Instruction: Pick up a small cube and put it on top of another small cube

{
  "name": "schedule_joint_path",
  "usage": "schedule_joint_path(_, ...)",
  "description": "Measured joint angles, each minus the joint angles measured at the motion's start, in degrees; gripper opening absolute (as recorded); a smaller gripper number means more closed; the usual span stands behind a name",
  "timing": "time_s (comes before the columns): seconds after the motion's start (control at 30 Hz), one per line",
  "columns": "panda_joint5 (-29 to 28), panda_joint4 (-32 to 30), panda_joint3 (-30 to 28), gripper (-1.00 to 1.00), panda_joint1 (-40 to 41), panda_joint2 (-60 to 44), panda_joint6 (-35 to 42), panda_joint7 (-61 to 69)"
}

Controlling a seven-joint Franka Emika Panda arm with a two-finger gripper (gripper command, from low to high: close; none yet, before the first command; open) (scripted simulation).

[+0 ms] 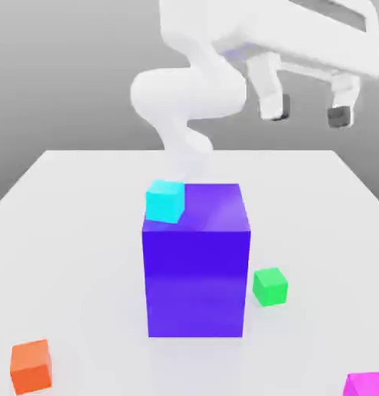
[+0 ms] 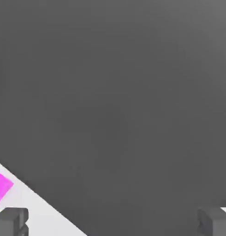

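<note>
The small magenta cube lies at the table's front on the exterior view's right; the hand view catches it beside one fingertip. A small green cube rests on the table beside the big blue block's right side. A small orange cube sits at the front left. A small cyan cube sits on the top left corner of the big blue block. My gripper hangs open high above the table's far right, well apart from every cube, with nothing between its fingers.
The big blue block stands in the middle of the white table, taller than the small cubes. The white arm rises behind it. The table's right edge runs well away from the magenta cube.
</note>
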State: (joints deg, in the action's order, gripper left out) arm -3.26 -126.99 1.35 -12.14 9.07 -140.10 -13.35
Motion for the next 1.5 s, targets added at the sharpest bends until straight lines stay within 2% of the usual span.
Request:
schedule_joint_path(0.5,-2.8,4.1,6.1,0.0,-5.2,-31.2,-7.0,27.5)
schedule_joint_path(0.67,-5.2,6.1,5.7,0.0,-6.6,-41.6,-12.9,29.3)
schedule_joint_path(0.7,-5.5,6.5,5.5,-1.0,-6.7,-43.0,-14.0,29.1)
schedule_joint_path(0.9,-5.7,6.6,5.4,-1.0,-6.8,-43.7,-14.3,29.1)
schedule_joint_path(1.07,-4.1,4.6,6.9,-1.0,-5.7,-36.1,-8.7,30.3)
schedule_joint_path(1.33,-9.5,-10.9,5.4,-1.0,-6.6,-20.7,-9.0,30.4)
schedule_joint_path(1.5,-9.2,-21.3,5.8,-1.0,-6.2,-11.1,-10.2,33.4)
